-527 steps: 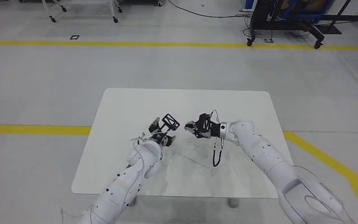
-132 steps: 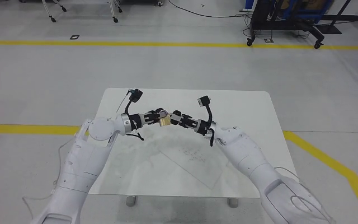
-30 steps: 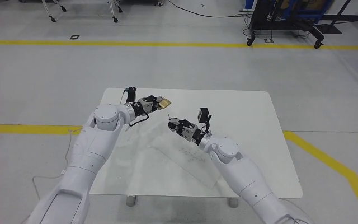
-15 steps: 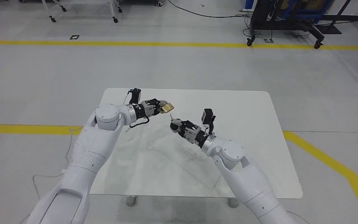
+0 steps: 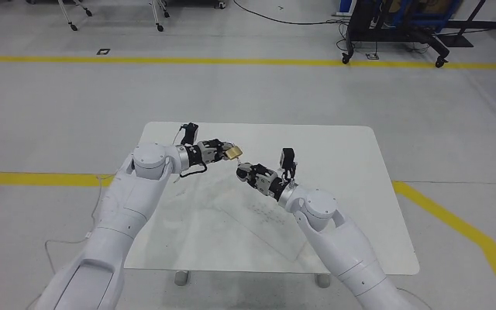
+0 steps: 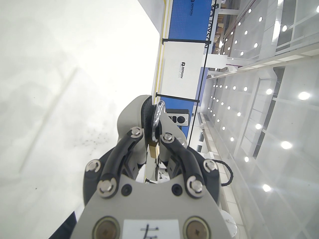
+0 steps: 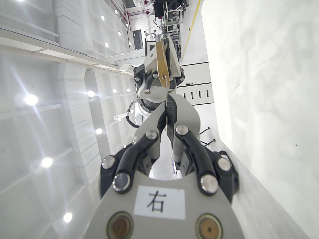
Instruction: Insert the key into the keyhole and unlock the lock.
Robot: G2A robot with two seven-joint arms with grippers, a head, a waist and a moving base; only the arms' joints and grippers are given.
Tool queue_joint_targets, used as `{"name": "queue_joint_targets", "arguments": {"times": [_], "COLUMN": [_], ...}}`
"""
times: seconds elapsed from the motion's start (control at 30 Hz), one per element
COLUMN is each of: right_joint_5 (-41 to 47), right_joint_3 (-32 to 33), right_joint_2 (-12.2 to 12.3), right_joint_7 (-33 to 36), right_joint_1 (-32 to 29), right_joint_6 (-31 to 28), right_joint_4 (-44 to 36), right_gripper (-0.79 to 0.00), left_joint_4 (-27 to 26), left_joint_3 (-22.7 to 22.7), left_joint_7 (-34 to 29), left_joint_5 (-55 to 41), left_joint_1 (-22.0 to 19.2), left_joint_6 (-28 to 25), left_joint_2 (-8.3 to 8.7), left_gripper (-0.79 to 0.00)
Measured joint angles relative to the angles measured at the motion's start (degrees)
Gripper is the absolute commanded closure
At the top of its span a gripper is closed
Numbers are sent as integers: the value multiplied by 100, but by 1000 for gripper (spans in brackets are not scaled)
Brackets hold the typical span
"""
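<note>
Padlock and key are both held off the bench (image 5: 341,155), one in each arm, and I read that as deliberate. My left claw (image 5: 220,148) is clamped on the brass lock (image 5: 233,152), with the lock's free end jutting toward the other arm. Raised and turned like that, the end face is open to a straight approach, which the bench surface would otherwise block.

My right claw (image 7: 170,105) is pinched together on the key (image 7: 166,93), with only the thin blade showing past the fingertips. In the right wrist view the blade runs directly from that claw to the lock's end face. Its tip is touching or just beside the keyhole (image 7: 163,76), and I cannot tell whether it has gone in. From above, the two claws sit near each other, almost nose to nose, over the bench's far half.
</note>
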Motion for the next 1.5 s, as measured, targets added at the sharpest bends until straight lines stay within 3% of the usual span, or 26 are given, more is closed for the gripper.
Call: {"name": "queue_joint_targets", "arguments": {"times": [0.47, 0.77, 0.93, 1.5], "right_joint_5": [-81, -617, -814, -696], "right_joint_3": [0, -9, 91, 54], "right_joint_2": [32, 162, 240, 248], "right_joint_7": [385, 1345, 1705, 1382], "right_joint_1": [60, -22, -120, -67], "right_joint_6": [147, 282, 157, -123], "right_joint_4": [39, -75, -225, -314], "right_gripper": [0, 0, 0, 0], "left_joint_4": [42, 391, 519, 664], "left_joint_3": [67, -83, -12, 271], "left_joint_7": [-226, -1287, -1344, -1192], "left_joint_5": [110, -118, -89, -12], "left_joint_1": [-44, -231, -321, -464], "left_joint_6": [-61, 30, 19, 82], "left_joint_2": [9, 93, 79, -8], "left_gripper": [0, 0, 0, 0]}}
